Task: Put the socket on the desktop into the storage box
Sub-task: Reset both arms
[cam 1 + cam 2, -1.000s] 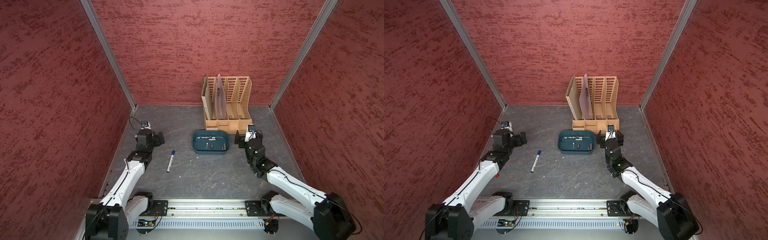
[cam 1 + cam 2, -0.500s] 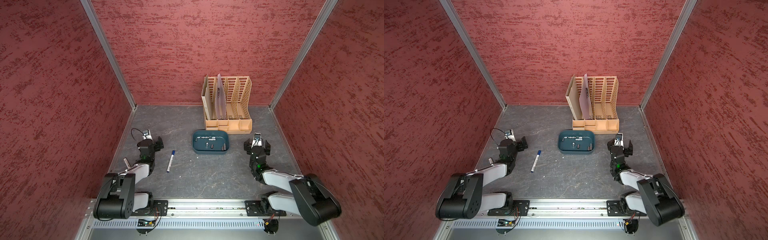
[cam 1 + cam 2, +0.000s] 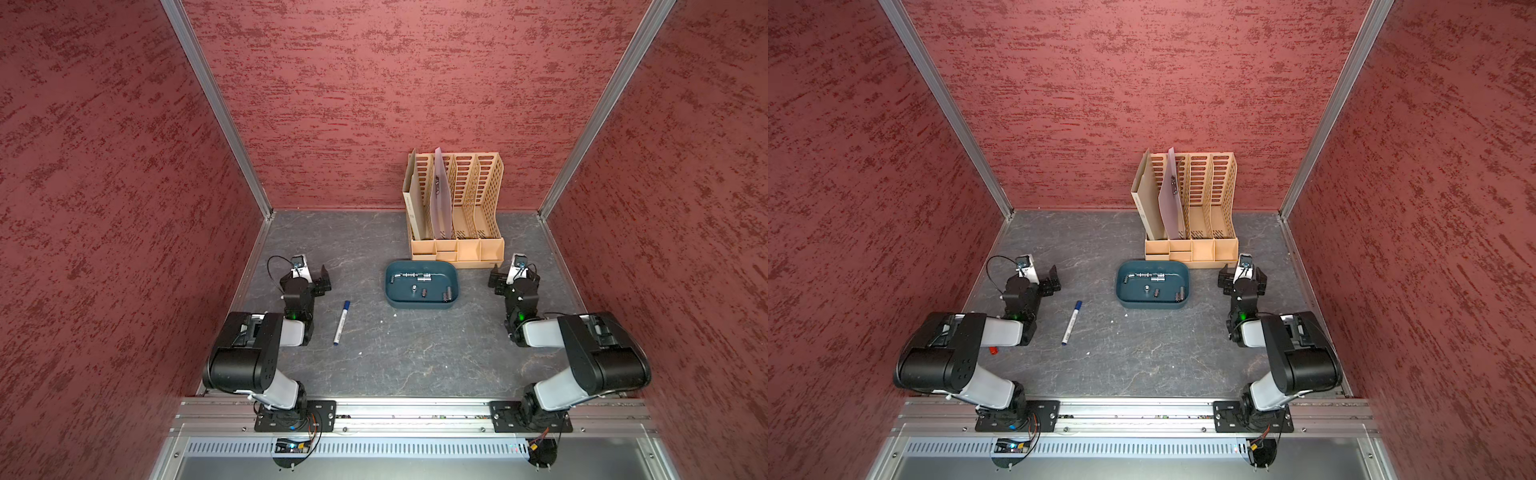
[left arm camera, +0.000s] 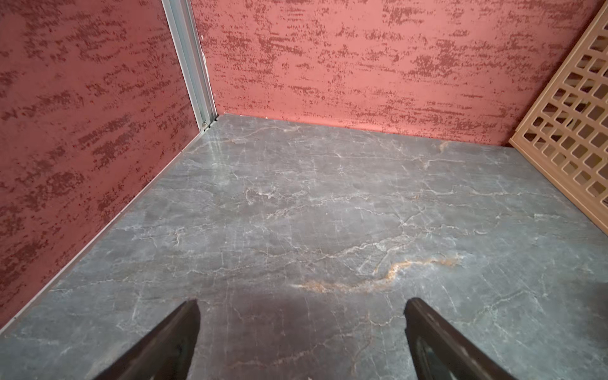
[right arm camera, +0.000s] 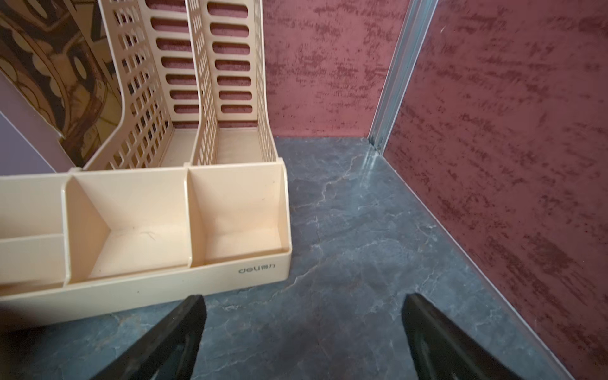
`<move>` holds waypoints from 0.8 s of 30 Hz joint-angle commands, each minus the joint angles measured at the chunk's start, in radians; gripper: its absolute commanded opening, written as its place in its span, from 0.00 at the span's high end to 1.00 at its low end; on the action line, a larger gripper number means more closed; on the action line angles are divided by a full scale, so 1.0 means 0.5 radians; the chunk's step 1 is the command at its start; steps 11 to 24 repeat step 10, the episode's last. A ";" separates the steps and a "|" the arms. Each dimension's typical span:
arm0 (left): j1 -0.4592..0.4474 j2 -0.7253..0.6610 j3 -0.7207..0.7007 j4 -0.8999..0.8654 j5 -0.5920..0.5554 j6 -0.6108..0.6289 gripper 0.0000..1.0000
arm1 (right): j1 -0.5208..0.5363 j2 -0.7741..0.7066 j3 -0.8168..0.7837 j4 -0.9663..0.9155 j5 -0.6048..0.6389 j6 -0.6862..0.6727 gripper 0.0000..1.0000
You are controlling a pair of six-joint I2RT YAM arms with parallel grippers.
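Toward the back edge of the desktop (image 3: pixel 415 357), just in front of the tan file rack (image 3: pixel 457 199), the teal storage box (image 3: pixel 420 305) holds several small metal sockets (image 3: pixel 423 293) and a longer chrome bar (image 3: pixel 409 275). In both top views no socket shows on the bare desktop.

Left gripper (image 4: pixel 302 306) and right gripper (image 5: pixel 304 298): jaws spread wide with nothing between them. Each sits low near its own side edge of the desktop, well apart from the box.

Judgement: placement looks complete, and the step in hand is parking both grippers. To do it well, hold both pairs of jaws released and off the desktop. Leave the right gripper clear of the rack's front corner just beside it, and scan the desktop for stray sockets before ending.

A blue marker pen (image 3: pixel 341 322) lies between the left gripper and the box; it is no socket and should be left alone. Pale specks near the box are too small to identify.
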 commanded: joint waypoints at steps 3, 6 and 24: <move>-0.011 0.009 0.019 0.069 0.018 0.033 0.00 | -0.012 0.008 0.024 0.009 -0.146 0.055 0.02; 0.071 -0.007 0.074 -0.071 0.203 -0.005 0.00 | -0.003 0.003 0.020 0.014 -0.152 0.040 0.02; 0.062 -0.006 0.060 -0.044 0.198 0.000 0.00 | -0.004 0.010 0.024 0.019 -0.158 0.041 0.02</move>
